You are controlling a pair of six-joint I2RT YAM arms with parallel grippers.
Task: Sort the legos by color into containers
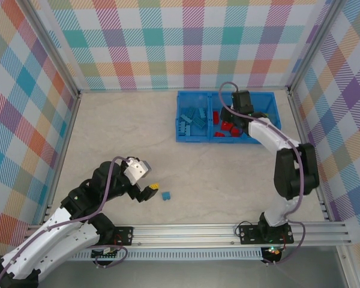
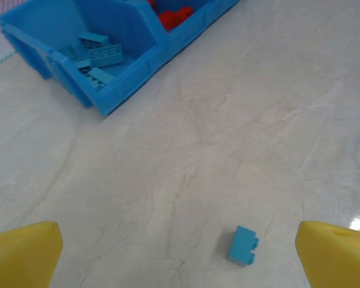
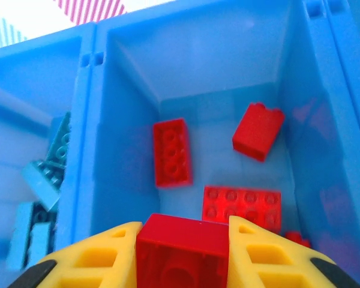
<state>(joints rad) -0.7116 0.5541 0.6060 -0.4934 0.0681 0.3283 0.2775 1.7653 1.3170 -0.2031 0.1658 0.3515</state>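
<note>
Mid-delivery: right gripper [image 3: 183,231] clenched on a red brick [image 3: 183,255], just above the red-brick compartment [image 3: 216,66]. Next, release. Just ahead of the spread, empty left gripper [image 2: 180,255], a light blue brick [image 2: 243,245] on the counter [image 2: 228,120]. Next, descend and close.

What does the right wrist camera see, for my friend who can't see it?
The right gripper holds a red brick above a bin compartment with red bricks inside. The compartment beside it holds light blue bricks.

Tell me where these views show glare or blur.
Top external: even light, sharp. Left wrist: glare patch on the table at right; yellow jaws soft. Right wrist: red brick between the jaws slightly blurred; glossy bin wall mirrors red.
</note>
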